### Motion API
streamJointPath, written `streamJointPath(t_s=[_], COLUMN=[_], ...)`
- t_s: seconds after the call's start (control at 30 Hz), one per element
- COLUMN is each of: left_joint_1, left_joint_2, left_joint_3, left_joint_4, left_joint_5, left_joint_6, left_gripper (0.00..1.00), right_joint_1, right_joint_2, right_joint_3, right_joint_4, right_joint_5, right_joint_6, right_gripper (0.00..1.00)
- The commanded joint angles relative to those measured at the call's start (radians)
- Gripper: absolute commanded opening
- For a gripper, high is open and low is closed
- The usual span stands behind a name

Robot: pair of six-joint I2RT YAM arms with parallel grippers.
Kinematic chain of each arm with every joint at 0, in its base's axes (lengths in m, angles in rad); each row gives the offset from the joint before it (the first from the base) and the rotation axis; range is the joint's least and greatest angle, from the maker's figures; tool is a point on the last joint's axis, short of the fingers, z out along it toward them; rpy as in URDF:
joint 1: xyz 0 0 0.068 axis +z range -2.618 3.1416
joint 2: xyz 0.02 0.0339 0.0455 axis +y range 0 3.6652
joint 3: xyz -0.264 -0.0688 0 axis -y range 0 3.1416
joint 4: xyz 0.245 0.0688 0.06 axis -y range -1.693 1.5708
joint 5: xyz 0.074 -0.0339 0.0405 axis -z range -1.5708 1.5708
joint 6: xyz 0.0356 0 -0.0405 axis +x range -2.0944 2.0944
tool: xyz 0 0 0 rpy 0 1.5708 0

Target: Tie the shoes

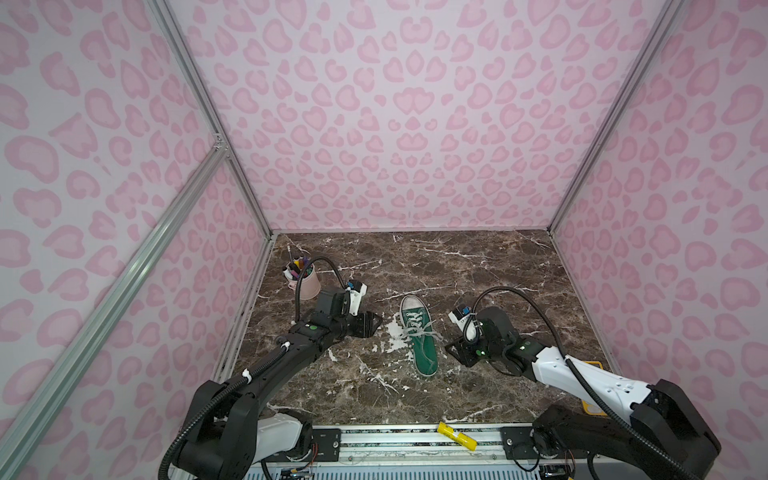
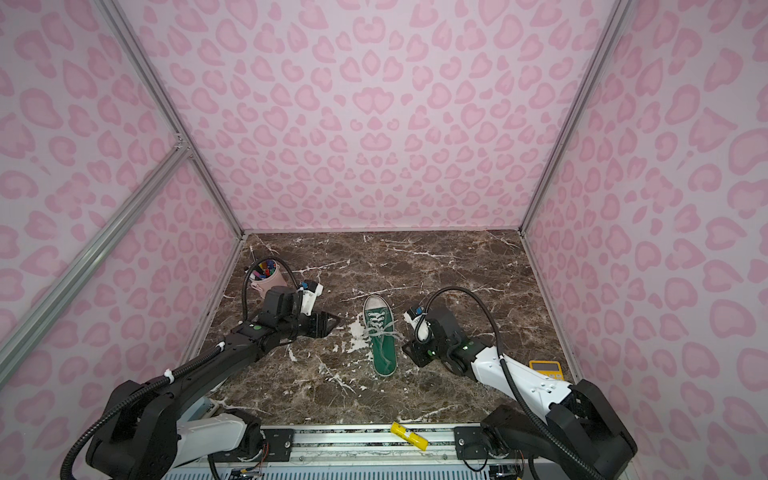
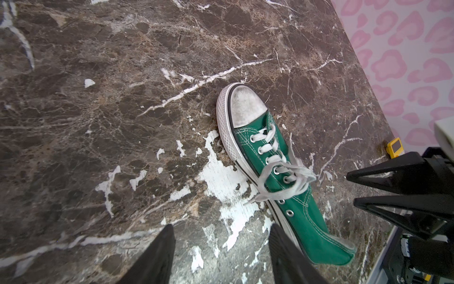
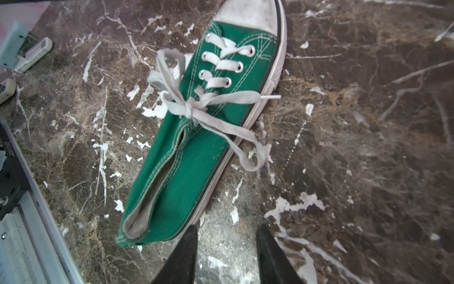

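Two black-and-white arms stretch in from the bottom corners of both top views. Nearest of all, on the metal rail (image 1: 386,442) along the bottom edge, lies a small yellow stick (image 1: 457,436). A step farther in, low on the right, a yellow calculator (image 2: 546,369) peeks out beside the right arm.

Now the main event: the green sneaker (image 1: 423,347) sits flat on the brown marble table (image 1: 478,266), just below centre. Its heel is toward the rail and its white toe cap (image 1: 410,304) points at the back wall. Laces (image 4: 194,110) are gathered in a knot over the tongue. A loop flops off each side of the shoe, and one tipped end lies across the sole rim.

Left gripper (image 1: 374,322) hovers just left of the sneaker, fingers spread, and the left wrist view shows only bare marble in the gap. Right gripper (image 1: 453,349) sits just right of the heel end, also parted, holding nothing, clear of the shoe.

Farther back, at the upper left of the table, stands a pink cup (image 1: 307,286) full of pens. Behind it all is the pink-spotted wall (image 1: 395,124).
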Motion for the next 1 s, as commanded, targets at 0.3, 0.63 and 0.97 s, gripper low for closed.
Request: streamJointPath(t_s=[0.3, 0.63, 0.97], left_joint_1=[0.004, 0.010, 0.032], left_joint_2=[-0.017, -0.046, -0.160], left_joint_3=[-0.019, -0.022, 0.012], left_joint_4=[-0.007, -0.025, 0.022], left_joint_5=[-0.006, -0.020, -0.211], left_joint_6=[-0.002, 0.001, 0.049], left_gripper=[0.63, 0.63, 0.97], right_joint_1=[0.100, 0.112, -0.134], right_joint_2=[0.234, 0.246, -0.031], right_joint_3=[0.113, 0.158, 0.161], right_joint_4=[-0.050, -0.085, -0.167], right_joint_5=[-0.028, -0.021, 0.050], right_joint_6=[-0.046, -0.061, -0.061], right_gripper=[0.40, 0.38, 0.53])
